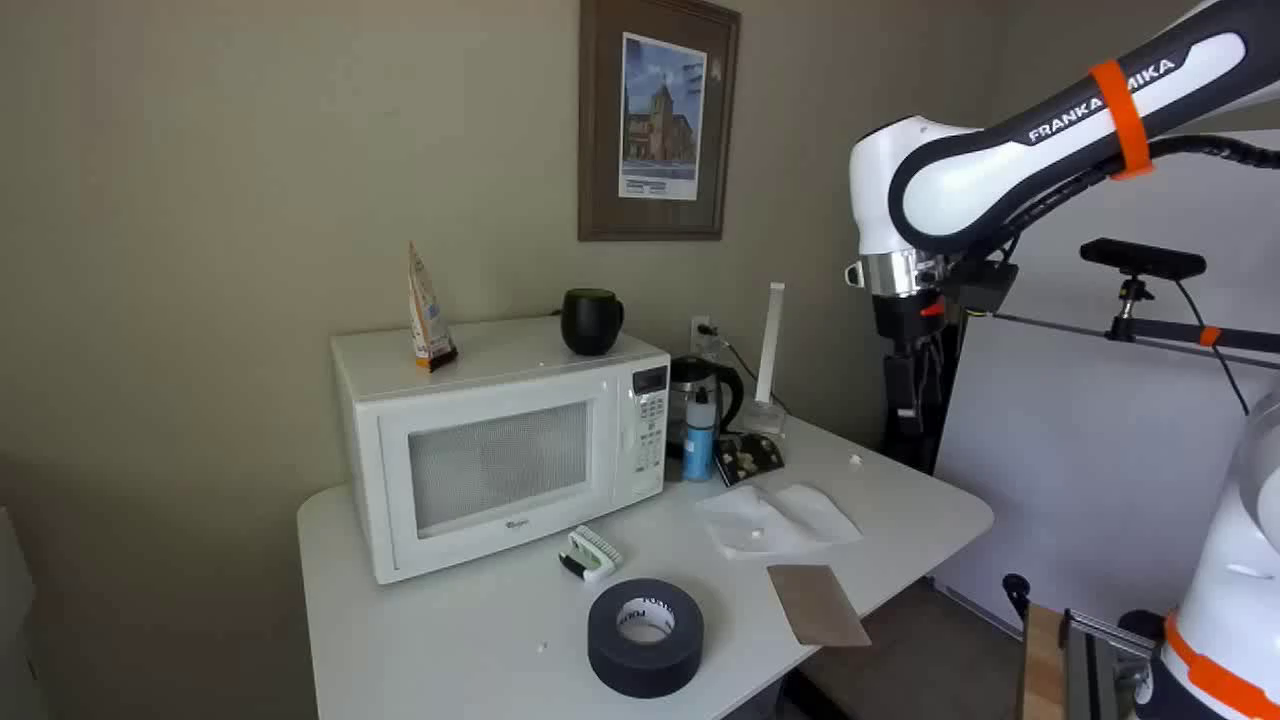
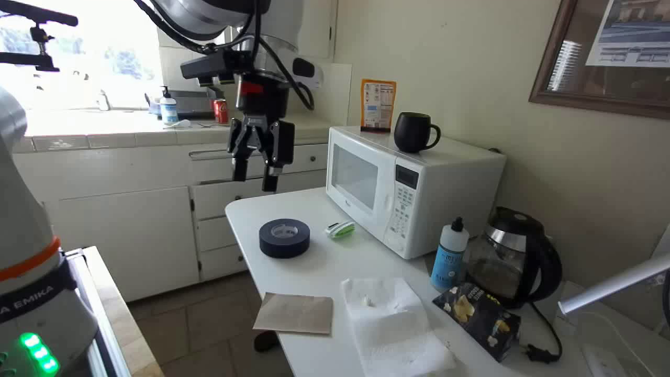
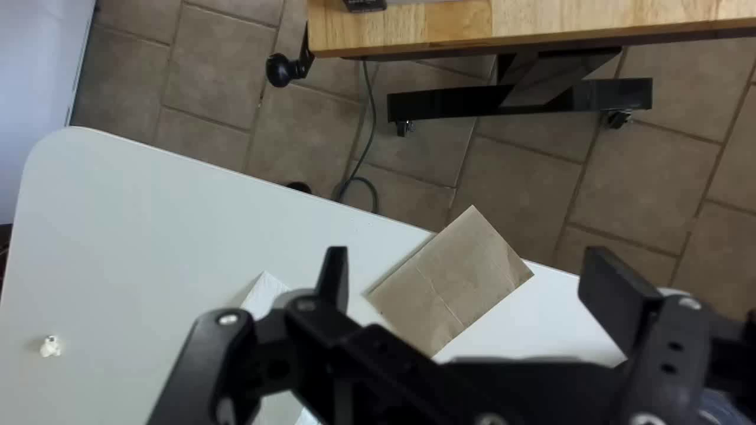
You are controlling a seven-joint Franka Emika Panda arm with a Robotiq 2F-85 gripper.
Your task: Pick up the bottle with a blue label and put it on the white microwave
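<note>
Nearest in the wrist view, the claw (image 3: 463, 277) hangs spread with nothing between its fingers (image 3: 617, 307). At the claw's four o'clock in an exterior view, the bottle with a blue label (image 2: 448, 262) stands upright beside the white microwave (image 2: 453, 196), a kettle (image 2: 507, 256) at the bottle's three and a black snack bag (image 2: 477, 318) at its five. For this reach it seems best to travel high past the microwave's corner, descend straight over the bottle, and turn the fingers so neither strikes the kettle.
</note>
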